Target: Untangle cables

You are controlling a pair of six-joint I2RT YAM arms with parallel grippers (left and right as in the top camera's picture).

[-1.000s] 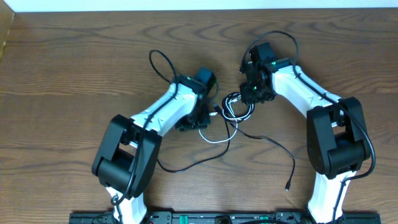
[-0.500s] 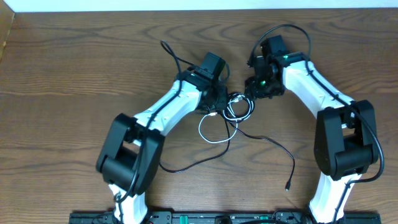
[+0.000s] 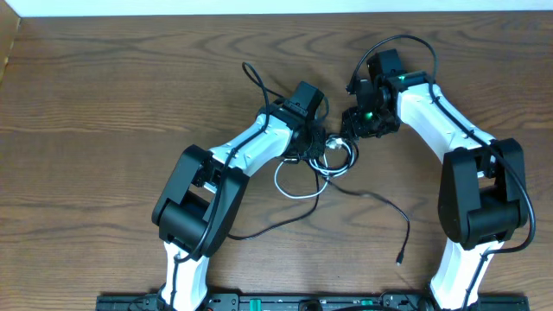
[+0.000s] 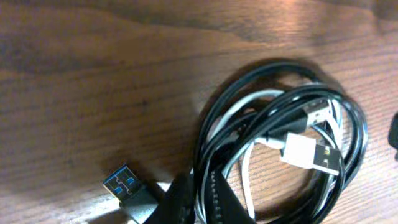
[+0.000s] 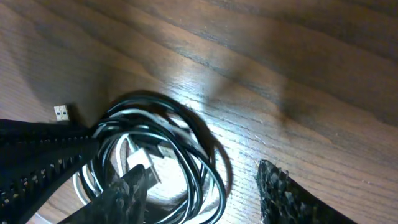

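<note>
The cables [image 3: 335, 158] lie tangled in a small coil of black and white cords between my two grippers. A white loop [image 3: 289, 185] spills toward me, and a black cord runs to a loose plug [image 3: 400, 257]. My left gripper [image 3: 317, 145] sits at the coil's left edge. In the left wrist view its fingers [image 4: 198, 204] are closed with black and white strands of the coil [image 4: 280, 140] between them, next to a blue USB plug [image 4: 124, 185]. My right gripper [image 3: 350, 131] is open; in the right wrist view its fingers [image 5: 205, 193] straddle the coil's [image 5: 186, 134] right side.
Another black cord trails from the coil to the lower left [image 3: 246, 235] beside the left arm. The thick arm cords arch above each wrist [image 3: 252, 76]. The table's far edge [image 3: 276, 12] runs along the top.
My left gripper has moved up and right onto the coil's left edge. My right gripper has shifted slightly up and right, then held still. The white loop has hardly moved.
</note>
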